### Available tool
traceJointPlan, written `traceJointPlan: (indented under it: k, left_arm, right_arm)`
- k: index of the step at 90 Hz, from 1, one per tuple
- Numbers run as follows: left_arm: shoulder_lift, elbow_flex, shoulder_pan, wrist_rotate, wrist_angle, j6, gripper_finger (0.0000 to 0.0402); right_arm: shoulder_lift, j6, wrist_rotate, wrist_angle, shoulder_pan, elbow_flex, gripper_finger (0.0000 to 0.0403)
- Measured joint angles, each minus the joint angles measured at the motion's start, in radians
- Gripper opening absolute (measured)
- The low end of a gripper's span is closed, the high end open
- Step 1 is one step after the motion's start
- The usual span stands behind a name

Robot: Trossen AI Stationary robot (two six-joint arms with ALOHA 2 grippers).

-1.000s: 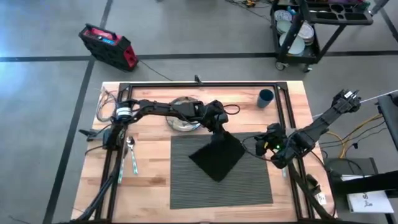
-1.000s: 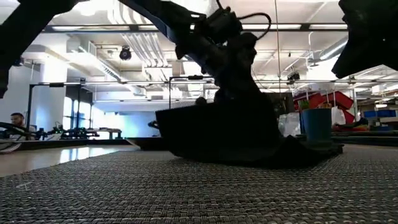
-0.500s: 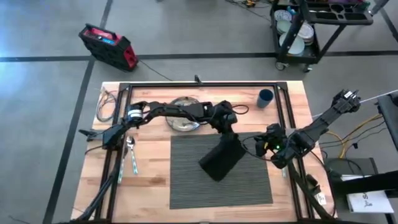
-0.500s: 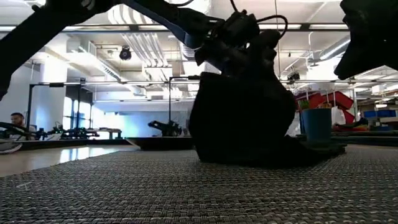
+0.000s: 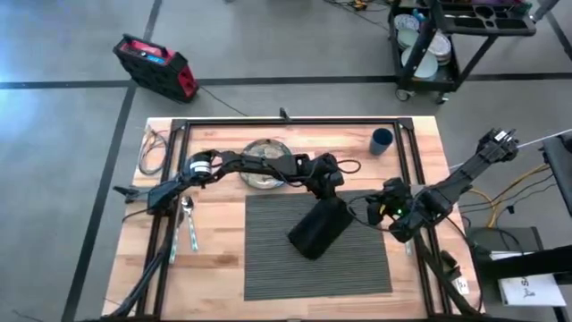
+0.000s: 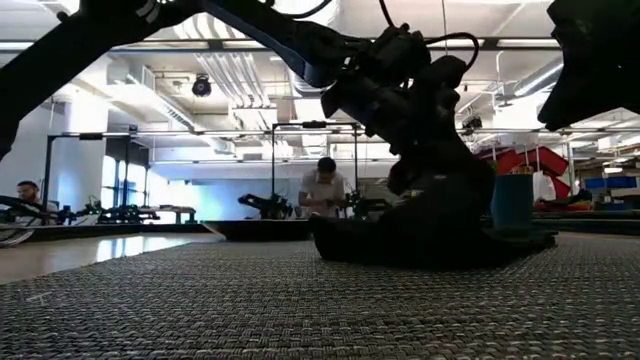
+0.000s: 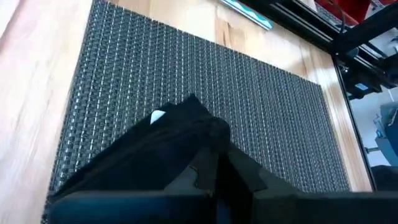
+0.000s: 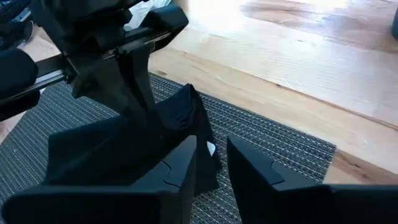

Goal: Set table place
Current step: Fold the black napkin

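Left gripper (image 5: 329, 199) over far part of large dark grey ribbed rectangular placemat (image 5: 268, 268), fingers closed on plain black cloth napkin (image 5: 317, 231); napkin bunched, lifted at held edge, lower end resting on placemat centre. Placemat lay flat on light butcher-block wooden table (image 5: 219, 259), near edge. Right gripper (image 5: 386, 210) hung by placemat's right edge, fingers slightly parted, nothing held. Round metal bowl (image 5: 264, 175) beyond placemat; metal spoon (image 5: 189, 219) left of placemat; dark blue cup (image 5: 382, 140) at far right.
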Motion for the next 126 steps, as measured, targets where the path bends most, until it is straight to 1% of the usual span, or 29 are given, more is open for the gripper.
traceJointPlan:
  k: [15,36,47,62,76,86,102,109,118,126]
  left_arm:
    - [0.002,-0.017,-0.007,0.021,0.08,-0.012,0.0005]
    - [0.002,-0.012,-0.014,0.03,0.148,-0.018,0.0046]
    - [0.002,-0.02,-0.014,0.04,0.146,-0.014,0.0075]
    - [0.002,-0.022,-0.015,0.04,0.158,-0.004,0.0129]
    - [0.002,-0.022,-0.015,0.04,0.16,-0.004,0.0176]
    - [0.002,-0.022,-0.016,0.04,0.125,-0.001,0.0197]
    - [0.002,-0.022,-0.017,0.04,0.002,0.076,0.0207]
    - [0.002,-0.022,-0.017,0.031,-0.065,0.13,0.0204]
    - [0.002,-0.022,-0.011,-0.012,-0.131,0.186,0.0195]
    - [0.002,-0.022,0.003,-0.01,-0.173,0.21,0.0187]
  right_arm:
    - [0.0,0.008,0.0,0.0,0.0,-0.002,0.0081]
    - [0.0,0.016,0.0,0.0,0.0,-0.002,0.008]
    - [0.0,0.016,0.0,0.0,0.0,-0.002,0.0075]
    - [0.0,0.016,0.0,0.0,0.0,-0.002,0.0071]
    - [0.0,0.017,0.0,0.002,0.0,-0.002,0.0077]
    - [0.0,0.021,0.0,0.004,0.0,-0.002,0.0082]
    - [0.0,0.023,0.0,0.014,0.0,-0.002,0.0076]
    - [0.0,0.023,0.0,0.016,0.0,-0.002,0.007]
    - [0.0,0.024,0.0,0.017,0.0,-0.002,0.0062]
    - [0.0,0.027,-0.001,0.022,0.0,-0.002,0.0057]
